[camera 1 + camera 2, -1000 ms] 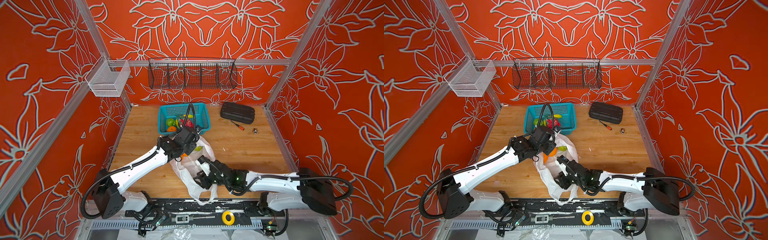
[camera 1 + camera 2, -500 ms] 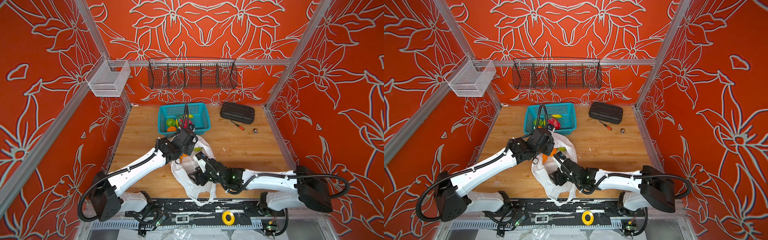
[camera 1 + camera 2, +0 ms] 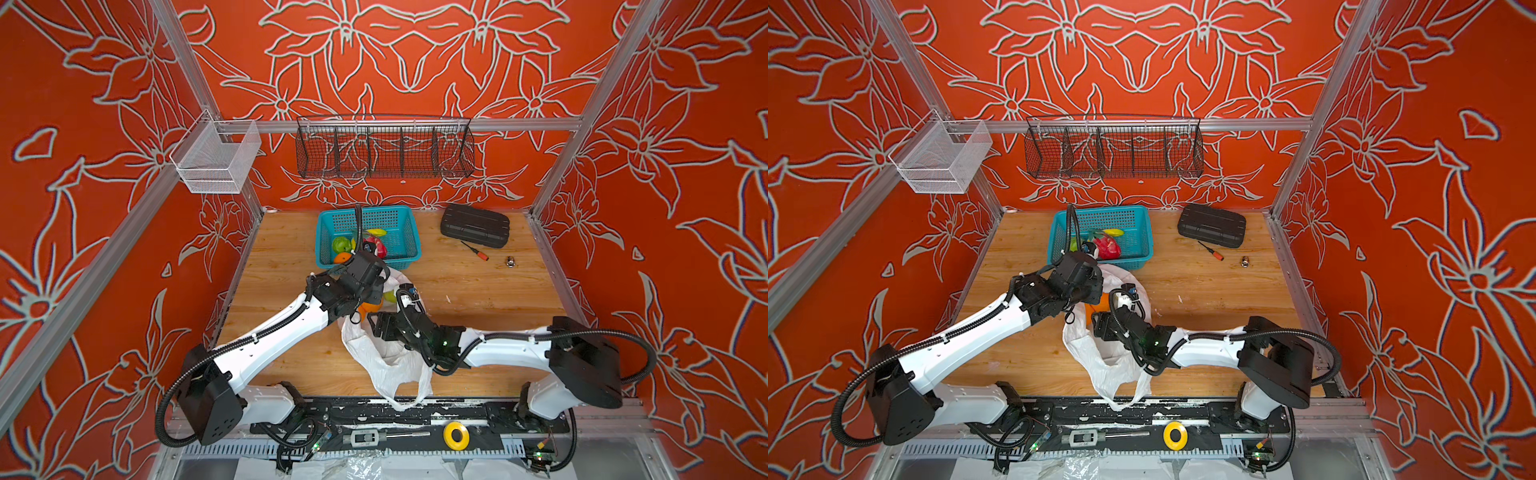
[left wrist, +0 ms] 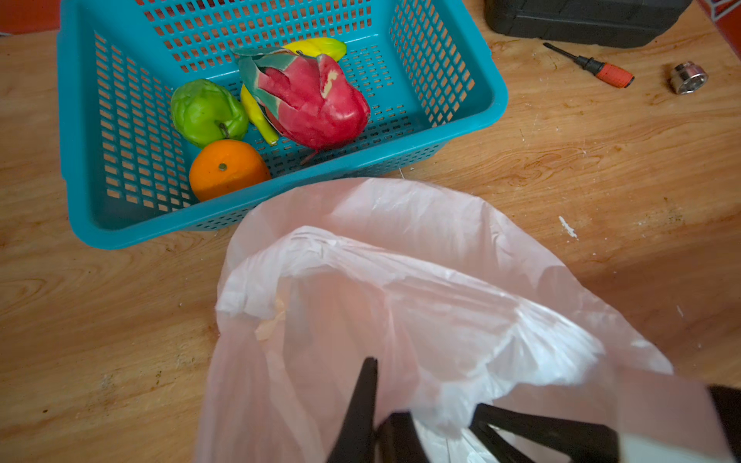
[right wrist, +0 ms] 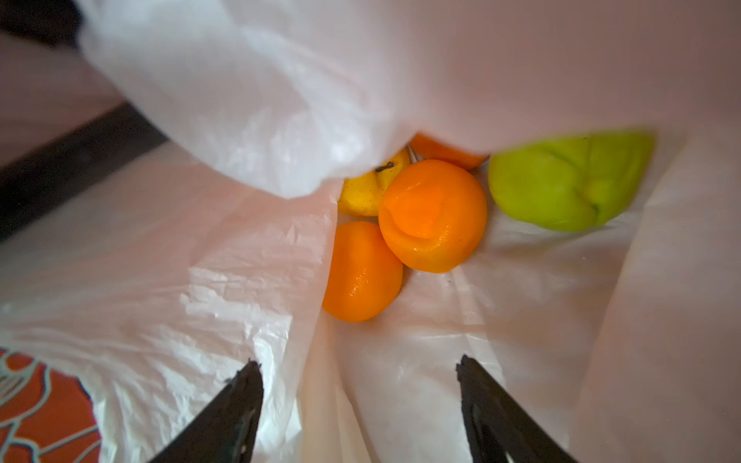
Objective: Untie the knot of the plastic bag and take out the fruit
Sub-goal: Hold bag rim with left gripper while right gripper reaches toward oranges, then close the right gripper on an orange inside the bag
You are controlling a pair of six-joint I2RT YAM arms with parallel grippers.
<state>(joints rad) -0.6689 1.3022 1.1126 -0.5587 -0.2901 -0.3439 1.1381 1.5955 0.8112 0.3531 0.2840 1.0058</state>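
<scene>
Plastic bag (image 3: 386, 361) lies mid-counter toward the front, mouth open. Its near end, with a handle loop, droops over the counter's front edge onto the black rail (image 3: 478, 411).

Inside the bag, per the right wrist view:
- Two oranges (image 5: 433, 216) touch each other, with a sliver of a third behind them.
- A yellow fruit (image 5: 367, 194) sits against them, half under a fold of film.
- A bumpy green fruit (image 5: 561, 180) lies just beside them.

Right hand (image 5: 357, 364) is in the bag's mouth, jaws spread wide with nothing between them, short of the nearest orange. There is film on both sides of its fingers. Left hand (image 4: 375, 401) is closed, pinching the bag's far rim and holding it lifted.

The bag's far edge is just beside the near wall of the teal basket (image 3: 409, 232). In the basket, a dragon fruit (image 4: 312, 104), a second green fruit (image 4: 206, 112), a lone orange (image 4: 228, 168) and a banana (image 4: 256, 116) are bunched toward its left side. The right part of its floor is open.

Counter (image 3: 478, 299) right of the bag is open wood out to the side wall. Black case (image 3: 473, 226), screwdriver (image 3: 473, 251) and socket (image 3: 510, 262) sit well apart at back right. The left arm crosses the counter left of the bag, and the right arm runs along the front.
</scene>
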